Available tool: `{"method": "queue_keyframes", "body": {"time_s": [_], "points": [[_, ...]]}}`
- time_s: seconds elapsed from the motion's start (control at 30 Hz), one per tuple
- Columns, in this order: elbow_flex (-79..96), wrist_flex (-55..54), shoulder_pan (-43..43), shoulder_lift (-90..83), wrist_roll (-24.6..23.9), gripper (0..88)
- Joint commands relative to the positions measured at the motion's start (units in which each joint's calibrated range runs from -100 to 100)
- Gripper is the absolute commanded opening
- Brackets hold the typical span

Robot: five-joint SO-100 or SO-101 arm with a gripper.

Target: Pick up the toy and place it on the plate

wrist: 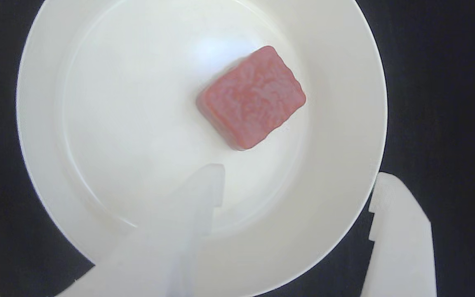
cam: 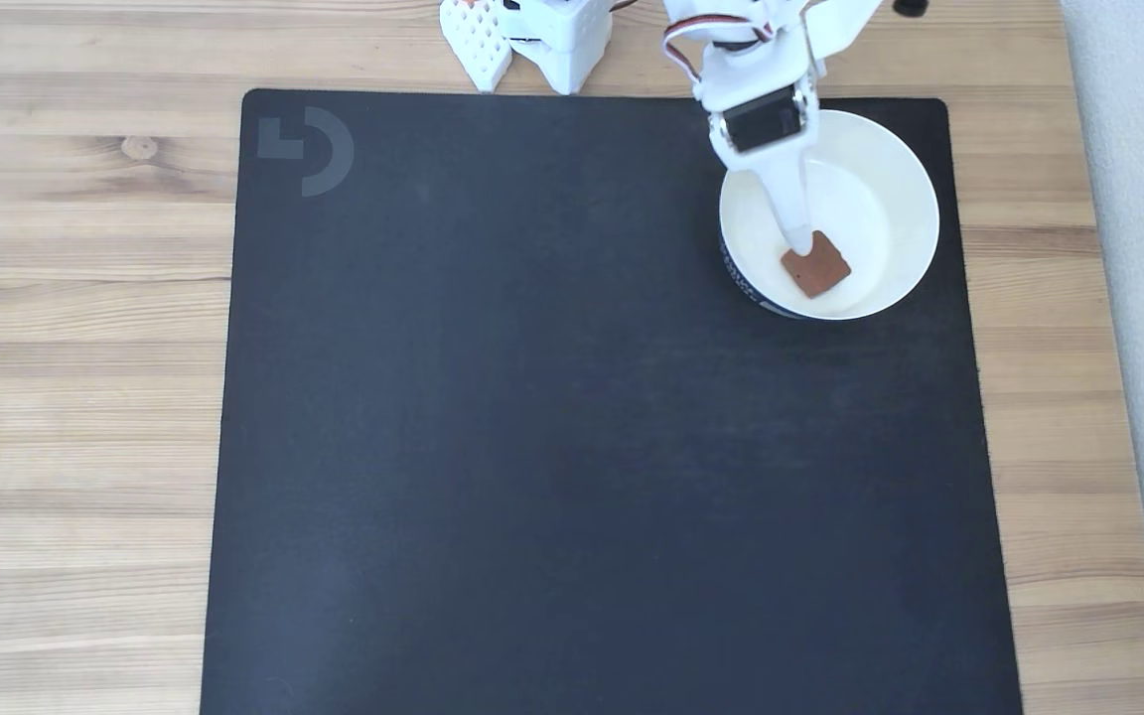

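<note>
The toy point(wrist: 252, 98) lies flat on the floor of the plate point(wrist: 48, 173), right of centre in the wrist view, corners turned diagonally, free of both fingers. The gripper point(wrist: 299, 177) stands part open and empty: one finger over the plate's floor just below the toy, the other outside the rim over the black mat point(cam: 532, 447). In the fixed view the plate point(cam: 890, 169) sits at the mat's upper right corner on the wooden table point(cam: 75, 298).
</note>
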Motion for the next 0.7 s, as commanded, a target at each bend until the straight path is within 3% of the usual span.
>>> {"method": "queue_keyframes", "body": {"time_s": [0.0, 0.13, 0.2, 0.5, 0.67], "points": [[-0.91, -1.12, 0.51, -1.18, -0.19, 20.1], [-1.9, -1.12, 2.69, -1.35, -0.19, 13.3], [-2.44, -1.12, 5.95, -4.19, -0.19, 1.4], [-1.27, -0.44, 28.79, -26.36, 0.8, 2.4], [-1.18, -0.44, 39.91, -30.2, 10.04, 2.4]]}}
